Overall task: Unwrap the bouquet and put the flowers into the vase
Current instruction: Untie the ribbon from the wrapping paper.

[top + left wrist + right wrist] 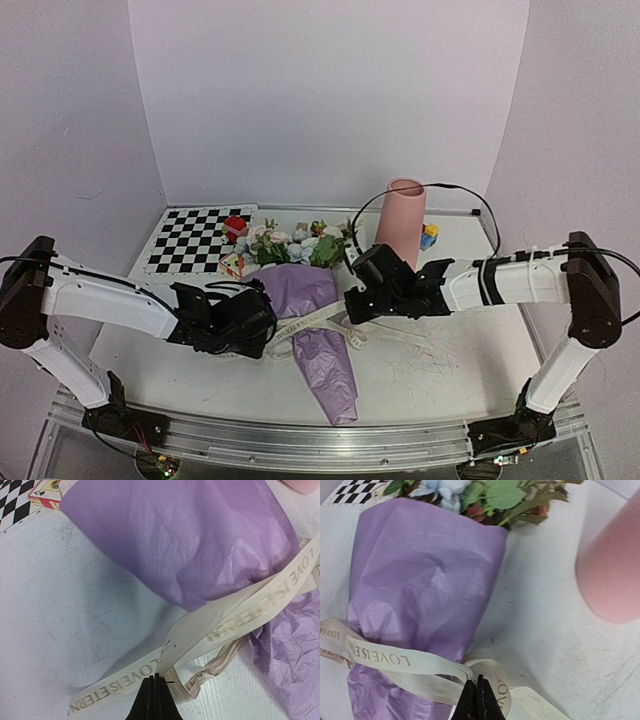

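The bouquet (312,300) lies flat on the table, a purple paper cone (190,540) with its tip toward the near edge. Its flowers (295,245), pale blue and cream with green leaves (490,494), point toward the back. A cream printed ribbon (240,610) is tied round the cone's waist (395,657). My left gripper (154,678) is shut on a ribbon strand left of the cone. My right gripper (477,681) is shut on the ribbon loop at the cone's right side. The pink vase (402,222) stands upright behind the right gripper (352,300) and appears blurred in the right wrist view (615,575).
A black-and-white checkerboard (195,240) lies at the back left. A red toy block (235,224) and a small printed box (232,264) sit beside the flowers. Blue and yellow blocks (428,236) stand right of the vase. A black cable (455,190) arches over the vase.
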